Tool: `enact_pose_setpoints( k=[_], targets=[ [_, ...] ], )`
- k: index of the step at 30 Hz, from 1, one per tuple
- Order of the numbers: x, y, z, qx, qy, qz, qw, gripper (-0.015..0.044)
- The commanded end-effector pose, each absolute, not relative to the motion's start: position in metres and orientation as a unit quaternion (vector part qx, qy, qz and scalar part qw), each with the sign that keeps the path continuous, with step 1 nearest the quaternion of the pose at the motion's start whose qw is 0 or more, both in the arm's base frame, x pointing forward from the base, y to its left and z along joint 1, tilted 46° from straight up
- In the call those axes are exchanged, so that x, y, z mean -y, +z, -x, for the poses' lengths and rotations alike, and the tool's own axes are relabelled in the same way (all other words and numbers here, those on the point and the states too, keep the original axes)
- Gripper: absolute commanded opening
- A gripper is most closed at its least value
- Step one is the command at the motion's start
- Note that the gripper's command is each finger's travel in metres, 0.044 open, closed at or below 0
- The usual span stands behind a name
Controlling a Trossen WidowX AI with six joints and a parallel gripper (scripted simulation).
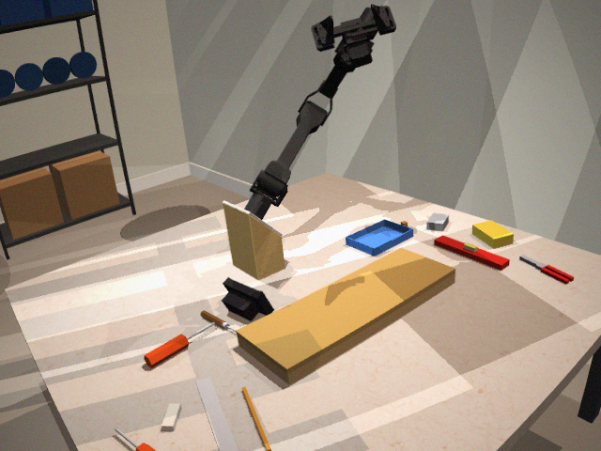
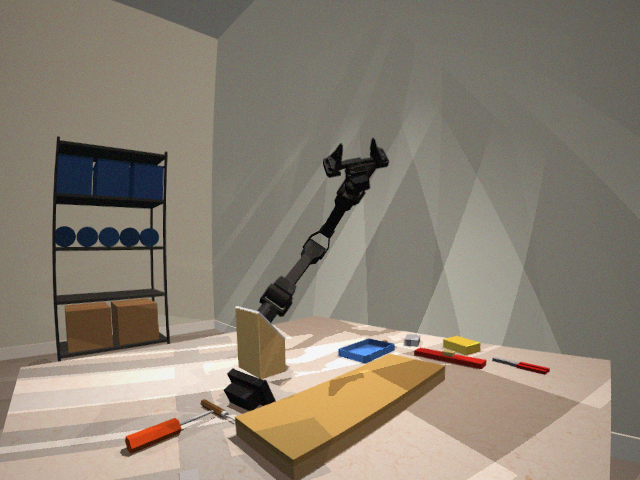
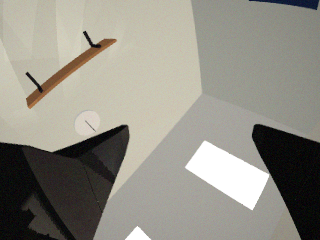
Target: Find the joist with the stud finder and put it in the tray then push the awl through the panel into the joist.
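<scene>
The floor panel (image 1: 339, 310) (image 2: 336, 408), a thick yellowish board, lies flat on the table. The black stud finder (image 1: 247, 298) (image 2: 249, 388) rests beside its left end. The awl (image 1: 212, 318) (image 2: 212, 407), with a brown handle, lies on the table, its metal end reaching the panel's left corner; the very tip cannot be made out. The blue tray (image 1: 359, 245) (image 2: 354, 356) stands empty behind the panel. No joist or hole is visible. My gripper (image 1: 352, 12) (image 2: 356, 143) (image 3: 192, 131) is wide open and empty, raised high above the table and pointing upward.
A tall wooden block (image 1: 254, 242) (image 2: 260, 343) stands before the arm's base. An orange screwdriver (image 1: 166, 350) (image 2: 153, 435) lies close to the awl. A red level (image 1: 451, 244), yellow block (image 1: 492, 233), grey block (image 1: 438, 222) and red-handled tool (image 1: 555, 272) lie right; a pencil (image 1: 255, 418) lies in front.
</scene>
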State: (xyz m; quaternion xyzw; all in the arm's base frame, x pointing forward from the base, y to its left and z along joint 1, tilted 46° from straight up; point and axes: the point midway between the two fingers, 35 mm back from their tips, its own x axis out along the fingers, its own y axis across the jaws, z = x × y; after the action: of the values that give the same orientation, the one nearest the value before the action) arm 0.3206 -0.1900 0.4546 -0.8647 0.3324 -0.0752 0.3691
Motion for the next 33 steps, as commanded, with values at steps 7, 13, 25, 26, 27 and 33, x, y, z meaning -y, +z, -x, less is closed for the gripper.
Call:
enact_pose_setpoints(
  k=[7, 13, 25, 26, 27, 33],
  targets=[
    [0.215, 0.302, -0.388, -0.346, 0.153, 0.849, 0.370, 0.0440],
    [0.218, 0.209, -0.401, -0.337, 0.282, 0.814, 0.379, 0.0440],
    [0.191, 0.025, -0.372, -0.288, 0.522, 0.681, 0.425, 0.0440],
    [0.186, 0.011, -0.366, -0.281, 0.540, 0.666, 0.431, 0.0440],
    [0.182, -0.002, -0.360, -0.275, 0.557, 0.650, 0.437, 0.0440],
    [0.145, -0.077, -0.314, -0.231, 0.653, 0.538, 0.480, 0.0440]
  ],
)
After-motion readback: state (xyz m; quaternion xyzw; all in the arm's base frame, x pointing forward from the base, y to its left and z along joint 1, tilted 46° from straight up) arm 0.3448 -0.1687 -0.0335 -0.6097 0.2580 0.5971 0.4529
